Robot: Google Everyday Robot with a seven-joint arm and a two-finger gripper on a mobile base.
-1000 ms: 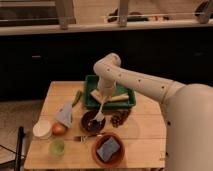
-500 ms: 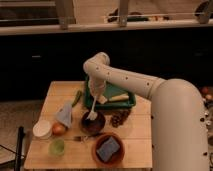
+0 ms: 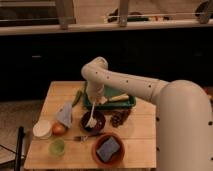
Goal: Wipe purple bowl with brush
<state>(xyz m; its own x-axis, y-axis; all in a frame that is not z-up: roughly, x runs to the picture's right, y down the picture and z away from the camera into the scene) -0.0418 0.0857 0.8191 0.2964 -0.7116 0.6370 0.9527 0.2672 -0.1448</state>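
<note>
The purple bowl (image 3: 94,122) is small, round and very dark, and sits mid-table in front of the green tray. The brush (image 3: 91,118) has a cream-white handle that slants down from my gripper, with its white head inside the bowl, touching the dark inner surface. My gripper (image 3: 96,104) hangs just above the bowl's back rim, shut on the top of the brush handle. The arm reaches in from the right and bends down over the tray, hiding part of it.
On the wooden table (image 3: 140,145) are a green tray (image 3: 122,103) behind the bowl, an orange-brown bowl with a blue-grey pad (image 3: 108,149) at the front, a brown cluster (image 3: 119,119), a metal utensil (image 3: 82,136), a grey cloth (image 3: 65,114), a white cup (image 3: 42,129), an orange (image 3: 59,129) and a green cup (image 3: 56,147).
The arm has swung left, and the gripper has come down with the brush. The brush head has moved from the bowl's back rim into its middle.
</note>
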